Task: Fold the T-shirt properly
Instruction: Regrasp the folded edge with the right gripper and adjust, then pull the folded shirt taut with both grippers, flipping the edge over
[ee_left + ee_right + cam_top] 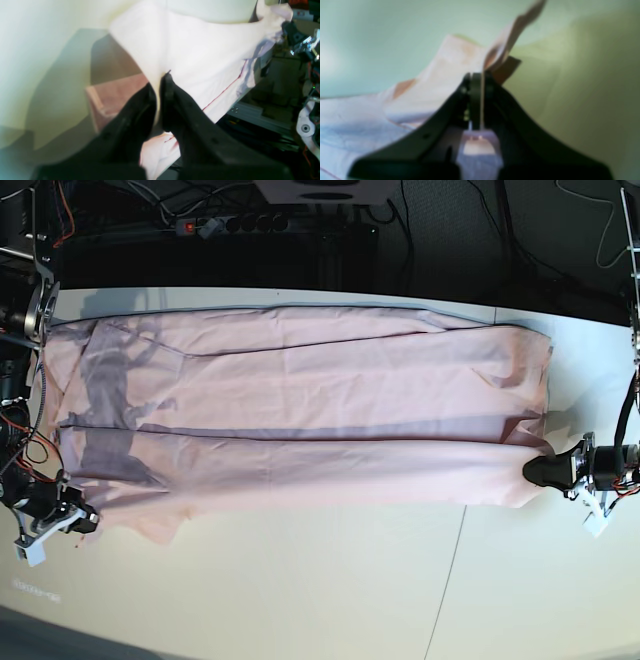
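The T-shirt (300, 420) lies stretched long across the white table (330, 590), pale pink and plain, with long creases running left to right. The left pincer (535, 469) pinches its right end. The right pincer (480, 77) is pressed together on a thin edge of the cloth at the near left end.

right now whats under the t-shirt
The white table lies under the T-shirt, showing only around its edges. The stretched cloth covers everything beneath its middle, so nothing else there can be told.
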{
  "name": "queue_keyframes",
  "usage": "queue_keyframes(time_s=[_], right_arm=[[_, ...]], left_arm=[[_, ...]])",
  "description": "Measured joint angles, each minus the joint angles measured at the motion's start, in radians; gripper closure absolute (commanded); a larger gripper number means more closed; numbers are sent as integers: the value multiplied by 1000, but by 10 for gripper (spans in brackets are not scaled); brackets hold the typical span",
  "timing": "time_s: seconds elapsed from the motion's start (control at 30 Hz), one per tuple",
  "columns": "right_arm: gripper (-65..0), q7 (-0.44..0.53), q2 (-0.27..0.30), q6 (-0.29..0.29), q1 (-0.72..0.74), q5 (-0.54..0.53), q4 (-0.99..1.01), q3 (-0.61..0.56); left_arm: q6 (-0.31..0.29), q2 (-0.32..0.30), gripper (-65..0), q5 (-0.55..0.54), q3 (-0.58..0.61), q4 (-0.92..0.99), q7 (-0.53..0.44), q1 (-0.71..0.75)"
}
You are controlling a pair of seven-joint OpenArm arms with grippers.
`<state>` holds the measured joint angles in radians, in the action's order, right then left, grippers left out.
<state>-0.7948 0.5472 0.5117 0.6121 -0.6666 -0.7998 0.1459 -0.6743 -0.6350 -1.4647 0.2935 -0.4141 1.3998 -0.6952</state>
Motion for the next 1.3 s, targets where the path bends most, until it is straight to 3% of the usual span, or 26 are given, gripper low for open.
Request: queue_keyframes(time_s=[0.1, 0.37, 0.7, 0.97, 1.3], right_arm=[[0, -14, 27, 0, -50, -59, -58, -1], [0, -48, 46, 1, -215, -91, -264, -3], [0, -48, 75, 1, -399, -102, -463, 37], [0, -49, 79, 1, -489, -105, -555, 43], [0, -52, 79, 1, -654, -96, -710, 120]], left_arm=[[0, -3, 0, -4, 0, -1, 0, 8], [0, -25, 0, -2, 0, -2, 1, 79], [0, -144, 0, -12, 0, -55, 7, 82], [0, -191, 0, -18, 1, -112, 6, 101], [0, -193, 0, -8, 2, -250, 0, 277]])
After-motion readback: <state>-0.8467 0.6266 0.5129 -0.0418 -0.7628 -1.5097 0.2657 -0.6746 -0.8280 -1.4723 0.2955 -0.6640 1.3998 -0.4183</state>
